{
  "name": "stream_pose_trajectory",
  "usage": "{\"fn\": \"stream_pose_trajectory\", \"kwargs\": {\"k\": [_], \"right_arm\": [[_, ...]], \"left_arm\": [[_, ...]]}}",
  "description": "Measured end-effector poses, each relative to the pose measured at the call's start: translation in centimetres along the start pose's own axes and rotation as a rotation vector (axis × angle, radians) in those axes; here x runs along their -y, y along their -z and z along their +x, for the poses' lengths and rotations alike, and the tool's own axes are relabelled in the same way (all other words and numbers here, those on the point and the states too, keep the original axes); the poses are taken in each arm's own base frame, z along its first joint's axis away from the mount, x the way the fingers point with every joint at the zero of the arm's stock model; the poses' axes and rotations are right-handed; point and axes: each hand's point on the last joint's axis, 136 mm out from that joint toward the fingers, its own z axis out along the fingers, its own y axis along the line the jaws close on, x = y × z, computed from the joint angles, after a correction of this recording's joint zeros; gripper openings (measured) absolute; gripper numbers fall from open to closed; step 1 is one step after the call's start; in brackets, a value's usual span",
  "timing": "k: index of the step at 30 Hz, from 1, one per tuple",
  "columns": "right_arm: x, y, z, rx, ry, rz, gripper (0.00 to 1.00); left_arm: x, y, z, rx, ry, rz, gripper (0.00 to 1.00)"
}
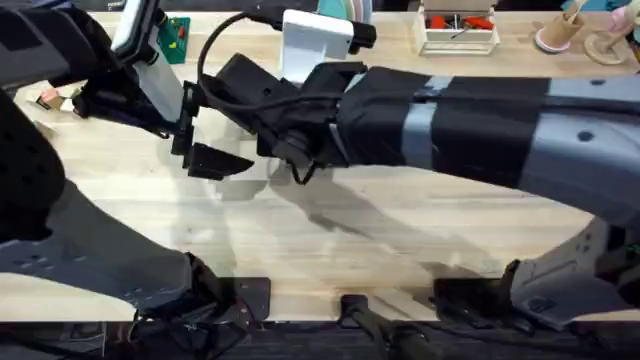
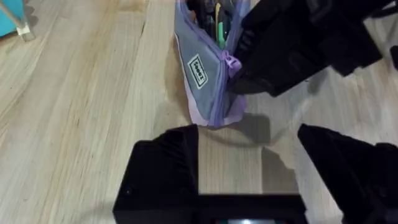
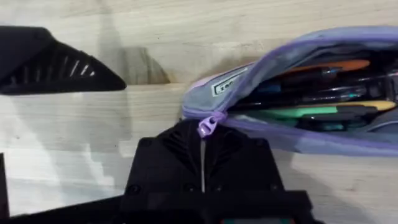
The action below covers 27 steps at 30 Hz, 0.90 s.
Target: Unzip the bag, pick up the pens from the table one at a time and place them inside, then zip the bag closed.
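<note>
The right pincer [image 3: 202, 163] is pinching the lilac zipper pull [image 3: 210, 124] between closed fingers, at the bag's [image 3: 298, 68] end on the table [image 3: 74, 155]. Zipping well likely means dragging straight along the teeth while the end is braced. The left pincer [image 2: 249, 165], spread wide, is hovering just short of that end. Inside the gaping bag are lying pens [image 3: 311, 112]: green, orange, dark.

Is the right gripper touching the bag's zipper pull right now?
Touching. In the right wrist view the right gripper has its fingers shut, with the lilac zipper pull of the bag sitting at their tips.
</note>
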Motion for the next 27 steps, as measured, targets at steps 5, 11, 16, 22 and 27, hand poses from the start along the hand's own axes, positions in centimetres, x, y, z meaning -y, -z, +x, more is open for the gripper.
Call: {"fn": "stream_pose_trajectory", "kwargs": {"k": [5,11,16,22,27], "right_arm": [[-0.5,2.6,-1.6,0.031,-0.004,-0.053,0.032],[0.0,4.8,-3.7,0.063,-0.034,-0.088,0.032],[0.4,4.5,-4.2,0.059,-0.033,-0.086,0.032],[0.7,4.3,-4.7,0.055,-0.039,-0.085,0.032],[1.1,4.1,-5.2,0.06,-0.049,-0.081,0.032]], "left_arm": [[0.0,0.0,0.0,0.0,0.0,0.0,0.994],[0.0,0.0,0.0,0.0,0.0,0.0,0.994],[0.0,0.0,0.0,0.0,0.0,0.0,0.993],[0.0,0.0,0.0,0.0,0.0,0.0,0.993],[-0.8,0.0,0.4,-0.015,-0.044,-0.028,0.993]]}}
